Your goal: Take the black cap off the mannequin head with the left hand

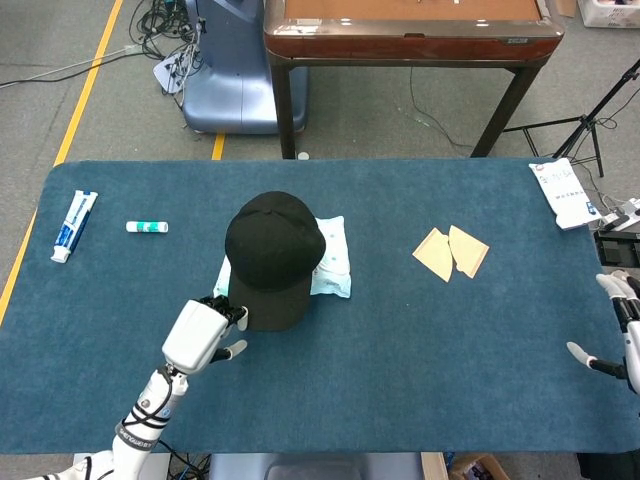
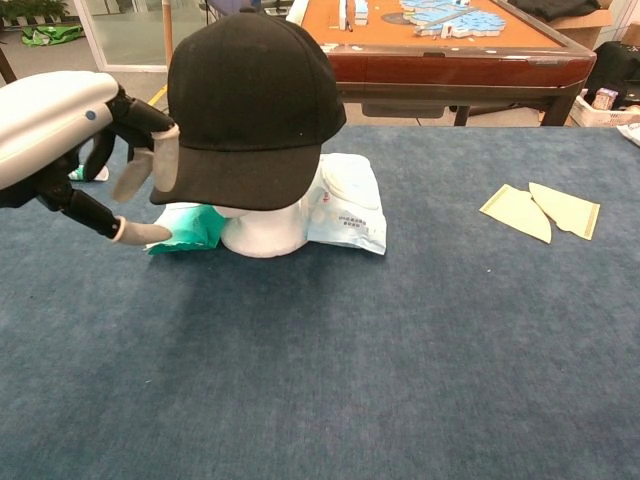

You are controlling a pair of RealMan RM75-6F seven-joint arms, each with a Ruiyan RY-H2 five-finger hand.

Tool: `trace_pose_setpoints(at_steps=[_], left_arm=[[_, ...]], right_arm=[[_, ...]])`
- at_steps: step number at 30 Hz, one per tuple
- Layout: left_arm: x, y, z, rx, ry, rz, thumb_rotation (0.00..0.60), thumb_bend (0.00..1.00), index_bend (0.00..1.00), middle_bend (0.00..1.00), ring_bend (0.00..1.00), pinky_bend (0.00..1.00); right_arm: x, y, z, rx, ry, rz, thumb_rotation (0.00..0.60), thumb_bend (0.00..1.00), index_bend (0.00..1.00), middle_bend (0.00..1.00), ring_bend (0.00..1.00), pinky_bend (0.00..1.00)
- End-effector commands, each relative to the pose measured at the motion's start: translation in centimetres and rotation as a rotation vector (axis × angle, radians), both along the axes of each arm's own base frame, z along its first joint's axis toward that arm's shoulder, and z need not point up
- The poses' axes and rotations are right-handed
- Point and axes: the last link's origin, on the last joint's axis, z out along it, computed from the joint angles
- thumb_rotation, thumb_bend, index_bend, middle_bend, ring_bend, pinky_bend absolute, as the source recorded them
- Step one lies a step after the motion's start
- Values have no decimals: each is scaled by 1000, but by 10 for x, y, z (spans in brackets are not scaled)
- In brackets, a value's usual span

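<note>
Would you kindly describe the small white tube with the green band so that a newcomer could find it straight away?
Start at the blue table and find the black cap near its middle. Look toward the far left: the tube lies flat between the cap and a larger blue-and-white toothpaste tube. It is the smaller, slimmer one, white with a green middle.
</note>
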Motion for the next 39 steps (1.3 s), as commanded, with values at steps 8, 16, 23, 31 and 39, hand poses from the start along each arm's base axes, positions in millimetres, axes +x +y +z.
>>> trace_pose_setpoints(at_steps=[8,16,23,31,39], left_arm=[[7,6,-9,23,16,-27,600,0,613,780,537,687],[15,11,-17,49,28,-60,600,0,615,780,537,687],[18,15,-22,87,21,-82,600,0,619,785,538,687],[17,19,-25,117,7,-91,600,0,623,787,538,687],[22,18,-21,163,-79,-134,600,0,604,760,521,687]], right_arm=[[0,1,1,-2,-2,2,600,0,132,163,84,163],[-2,1,3,-6,-8,-2,600,0,132,163,84,163],[-2,2,3,-4,-7,1,600,0,132,163,84,163],[-2,1,2,-2,-7,0,600,0,132,163,84,163],[-2,2,2,-3,-7,0,600,0,132,163,84,163]])
